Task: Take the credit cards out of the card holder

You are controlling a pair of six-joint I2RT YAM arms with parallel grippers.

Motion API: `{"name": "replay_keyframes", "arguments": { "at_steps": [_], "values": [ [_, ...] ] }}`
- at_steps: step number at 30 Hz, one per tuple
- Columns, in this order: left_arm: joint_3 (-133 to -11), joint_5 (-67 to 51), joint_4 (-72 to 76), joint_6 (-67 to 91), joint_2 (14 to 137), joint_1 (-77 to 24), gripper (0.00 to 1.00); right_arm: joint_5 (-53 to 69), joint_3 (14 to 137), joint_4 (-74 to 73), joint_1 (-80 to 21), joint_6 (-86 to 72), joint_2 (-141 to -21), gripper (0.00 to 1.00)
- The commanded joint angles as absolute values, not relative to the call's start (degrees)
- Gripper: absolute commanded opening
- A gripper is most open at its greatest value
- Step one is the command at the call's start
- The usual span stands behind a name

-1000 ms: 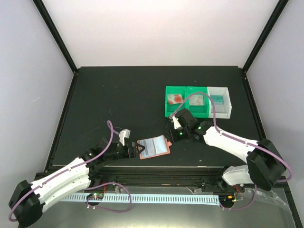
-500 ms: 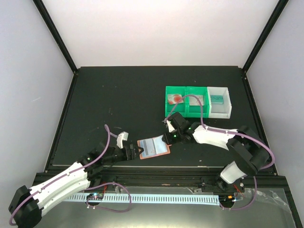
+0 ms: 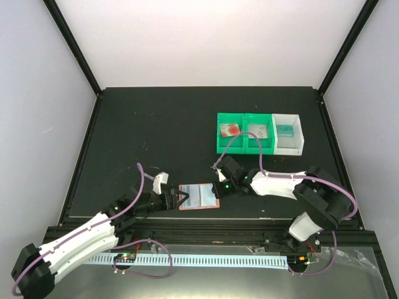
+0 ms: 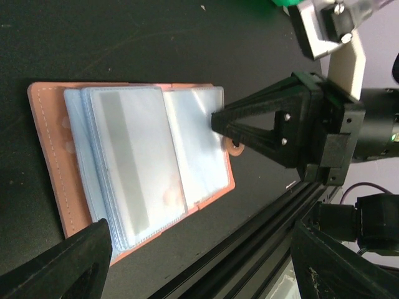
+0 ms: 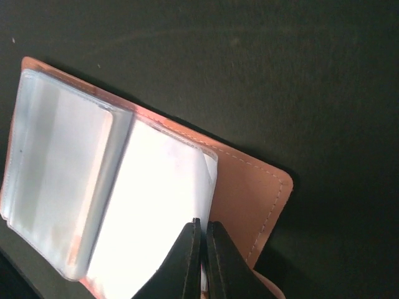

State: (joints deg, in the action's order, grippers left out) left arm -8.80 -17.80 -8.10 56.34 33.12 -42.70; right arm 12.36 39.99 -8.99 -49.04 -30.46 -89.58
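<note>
Card holder: I see the card holder [image 3: 199,196] lying open and flat on the bench [image 3: 156,137], low in the centre of the top view, between the tips of the two arms. The salmon cover is underneath and the pale blue-grey clear pockets are fanned out on top.

Pockets: In the left wrist view the topmost sleeve shows a grey stripe down its length. I cannot make out what sits in the sleeves beneath it.

Right end effector: The right end effector [image 5: 203,225] has its fingers nearly together, with only a thin dark slit between them. The tips sit at the right-hand edge of the bright leaf in the middle of the holder. I cannot tell whether a leaf or a card is pinched there (glare washes that leaf out to plain white).

Left end effector: The left end effector [image 3: 176,199] sits at the holder's left edge in the top view. Its fingers stand wide apart, in the bottom corners of its own camera view, and I see nothing clamped between them.

Credit cards: Of the credit cards [image 3: 230,129], a whitish one with reddish marks lies in the leftmost compartment of the green bin [image 3: 234,149], and another lies in the next compartment.

Bins: The white bin [image 3: 300,140] touches the green one on its right side. Both are right of centre in the top view, well apart from the holder.
</note>
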Motion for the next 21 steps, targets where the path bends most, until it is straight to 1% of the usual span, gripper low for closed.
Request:
{"name": "replay_keyframes", "arguments": {
  "at_steps": [1, 6, 11, 21],
  "values": [
    [-8.24, -17.41, -4.94, 56.65, 33.59, -42.23, 0.80, 10.99, 36.44, -4.11, -50.57, -36.47, -87.46, 0.06],
    [-6.88, -19.87, 2.21, 56.70, 35.08, -42.19, 0.81, 11.77, 34.46, -1.63, -51.40, -38.34, -85.96, 0.06],
    [-5.31, -21.02, 9.28, 57.97, 37.90, -42.19, 0.85, 12.08, 34.85, -1.31, -51.80, -38.32, -86.98, 0.05],
    [-7.03, -20.91, 9.97, 55.57, 44.42, -42.20, 0.90, 11.83, 34.89, -0.49, -53.39, -39.23, -87.84, 0.06]
  ]
}}
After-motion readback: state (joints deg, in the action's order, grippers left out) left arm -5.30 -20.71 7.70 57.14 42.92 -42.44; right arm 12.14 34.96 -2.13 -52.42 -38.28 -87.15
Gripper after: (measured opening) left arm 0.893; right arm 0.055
